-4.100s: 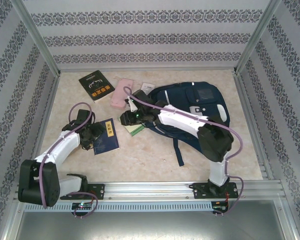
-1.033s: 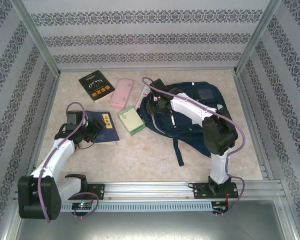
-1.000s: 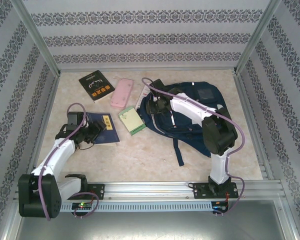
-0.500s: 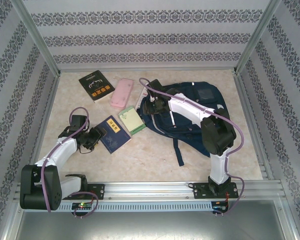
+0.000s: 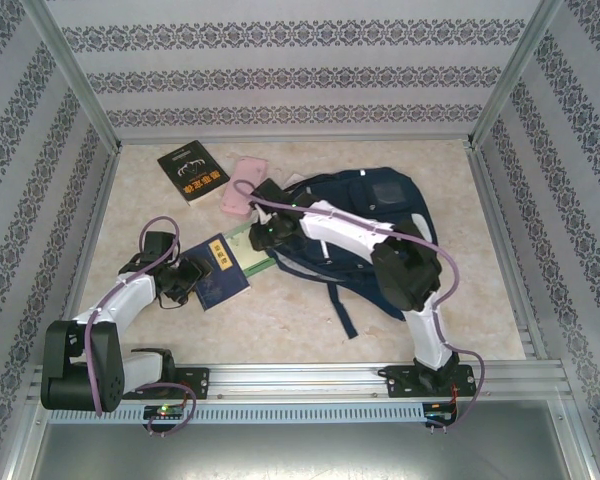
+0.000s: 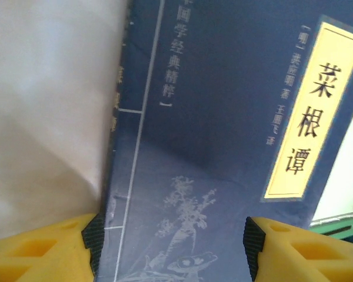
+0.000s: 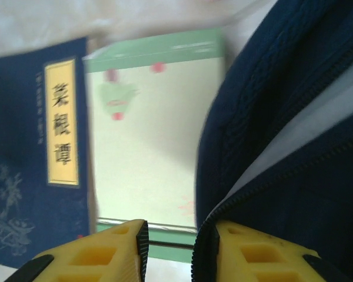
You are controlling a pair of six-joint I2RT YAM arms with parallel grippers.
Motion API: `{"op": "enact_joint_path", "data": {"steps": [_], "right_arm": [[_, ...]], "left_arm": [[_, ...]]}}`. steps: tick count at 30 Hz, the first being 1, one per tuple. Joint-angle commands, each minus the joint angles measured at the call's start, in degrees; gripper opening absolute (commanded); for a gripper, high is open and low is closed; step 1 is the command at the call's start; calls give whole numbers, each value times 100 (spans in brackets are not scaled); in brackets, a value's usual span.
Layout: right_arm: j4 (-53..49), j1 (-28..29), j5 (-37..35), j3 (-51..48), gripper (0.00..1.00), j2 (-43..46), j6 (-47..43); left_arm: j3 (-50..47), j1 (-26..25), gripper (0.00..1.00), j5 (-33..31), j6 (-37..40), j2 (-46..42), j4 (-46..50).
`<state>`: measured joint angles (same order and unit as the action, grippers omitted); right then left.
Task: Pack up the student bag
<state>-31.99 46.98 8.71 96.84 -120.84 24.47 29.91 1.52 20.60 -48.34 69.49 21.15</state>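
one student bag lying on worktop, inside hidden, left of it navy book, green notebook, pink case, black book, one each, left fingers spread over navy book, right fingers narrowed at student bag rim, grip unclear

The overhead camera sits high behind the arm bases, looking down and forward over the whole table to the patterned back wall. The left wrist camera peers past its yellow fingers, very close over the blue book. The right wrist camera hangs nearly as close, catching that book, the green notebook and the student bag at its zip edge. All three views share the blue book.
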Motion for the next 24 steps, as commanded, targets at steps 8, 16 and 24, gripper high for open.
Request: {"op": "enact_joint_path", "data": {"steps": [8, 16, 24], "right_arm": [[-90, 435, -855, 183, 37, -49, 291], [-36, 459, -1809, -22, 46, 558, 68], [189, 712, -449, 405, 41, 203, 93]], "left_arm": [[-91, -73, 64, 28, -27, -14, -101], [-65, -73, 64, 25, -19, -50, -112], [-33, -71, 63, -571, -154, -553, 416]]}}
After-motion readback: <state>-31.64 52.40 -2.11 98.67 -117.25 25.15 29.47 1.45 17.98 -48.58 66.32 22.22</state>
